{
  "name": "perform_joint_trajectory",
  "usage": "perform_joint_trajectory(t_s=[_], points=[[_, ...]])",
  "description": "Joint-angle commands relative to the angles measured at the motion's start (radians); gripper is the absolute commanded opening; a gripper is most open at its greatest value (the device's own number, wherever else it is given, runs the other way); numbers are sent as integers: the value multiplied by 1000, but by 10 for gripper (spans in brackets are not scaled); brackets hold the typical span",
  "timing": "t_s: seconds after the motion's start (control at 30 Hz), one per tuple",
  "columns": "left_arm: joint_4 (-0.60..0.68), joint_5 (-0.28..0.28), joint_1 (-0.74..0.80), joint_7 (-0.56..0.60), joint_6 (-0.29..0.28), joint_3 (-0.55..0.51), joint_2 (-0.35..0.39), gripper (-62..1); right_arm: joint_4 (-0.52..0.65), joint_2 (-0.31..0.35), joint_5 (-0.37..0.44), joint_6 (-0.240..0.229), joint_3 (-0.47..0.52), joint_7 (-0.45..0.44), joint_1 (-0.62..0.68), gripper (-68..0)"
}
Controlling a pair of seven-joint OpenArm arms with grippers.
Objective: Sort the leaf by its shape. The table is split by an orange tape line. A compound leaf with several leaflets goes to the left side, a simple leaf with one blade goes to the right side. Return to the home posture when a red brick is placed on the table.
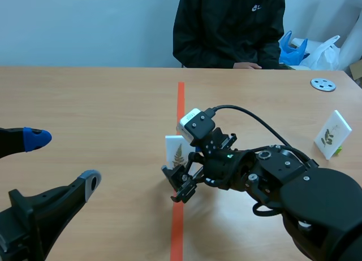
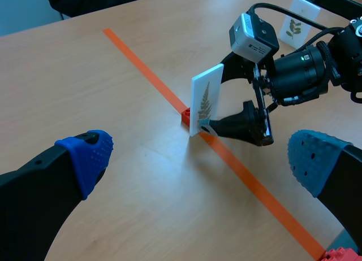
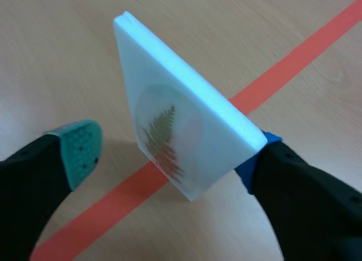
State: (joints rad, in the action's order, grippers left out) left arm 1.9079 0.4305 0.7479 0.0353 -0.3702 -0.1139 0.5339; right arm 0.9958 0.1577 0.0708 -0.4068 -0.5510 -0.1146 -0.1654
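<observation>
A white card point(image 1: 176, 150) printed with a fern-like leaf of several leaflets stands upright on the orange tape line point(image 1: 180, 105), in a small red base point(image 2: 185, 117). My right gripper point(image 3: 169, 156) is open around it. The green-padded finger point(image 3: 79, 151) stands clear of the printed face, and the blue-padded finger point(image 3: 257, 159) is against the card's back edge. The same card point(image 2: 205, 97) and right gripper point(image 2: 210, 115) show in the left wrist view. My left gripper point(image 1: 62, 159) is open and holds nothing, low over the table's left half, well short of the card.
A second leaf card point(image 1: 332, 134) stands on the right side. A grey disc point(image 1: 323, 85) lies at the far right. A person point(image 1: 229, 29) sits across the table, with plastic bags point(image 1: 305, 49) beside them. A red studded piece point(image 2: 341, 254) shows by my left gripper's finger.
</observation>
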Motion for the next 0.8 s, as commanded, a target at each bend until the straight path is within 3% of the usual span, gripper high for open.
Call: perform_joint_trajectory(t_s=[0.0,0.2,0.47,0.77], points=[[7,6,-3,19,-2,-5,-7,14,22,5,7,-1,8,-15,-12,-286],[7,6,-3,20,-2,-5,-7,14,22,5,7,-1,8,-11,-12,-464],[7,6,-3,20,-2,-5,-7,14,22,5,7,-2,8,-11,-12,-608],[7,6,-3,20,-2,-5,-7,14,51,6,7,-5,10,-2,-12,-658]])
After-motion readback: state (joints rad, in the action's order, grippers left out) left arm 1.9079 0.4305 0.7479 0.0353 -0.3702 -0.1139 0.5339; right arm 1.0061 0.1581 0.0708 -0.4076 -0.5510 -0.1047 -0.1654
